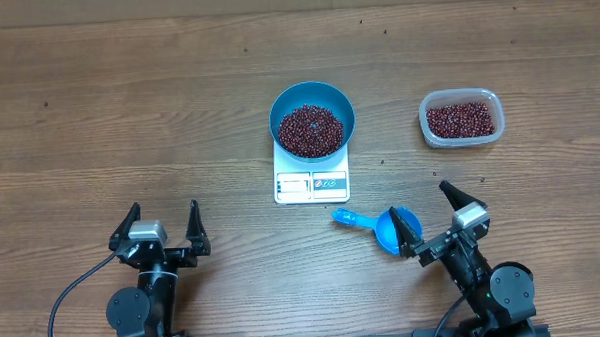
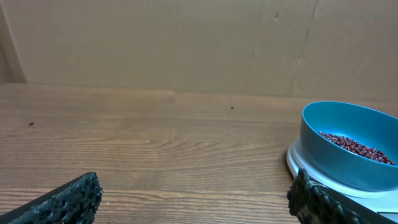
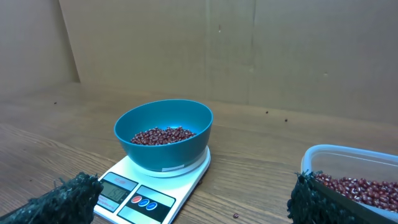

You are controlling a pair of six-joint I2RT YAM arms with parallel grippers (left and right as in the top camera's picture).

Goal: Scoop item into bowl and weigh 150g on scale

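The scoop (image 1: 387, 228) lies just left of the spread, empty right hand (image 1: 432, 222), handle pointing left, and the bowl (image 1: 311, 96) of beans (image 1: 312, 130) sits on the scale (image 1: 312, 185) farther off; the left hand (image 1: 162, 208) is spread too.

You've got the bowl (image 1: 311, 89) sitting on the scale (image 1: 312, 186), on its 12 o'clock end, mid-table (image 1: 128, 114), beans (image 1: 312, 130) inside. From the scale: tub (image 1: 460, 95) at 2 o'clock, well apart, more of them in it. Scoop (image 1: 387, 228) at 4 o'clock, near, handle toward the scale.
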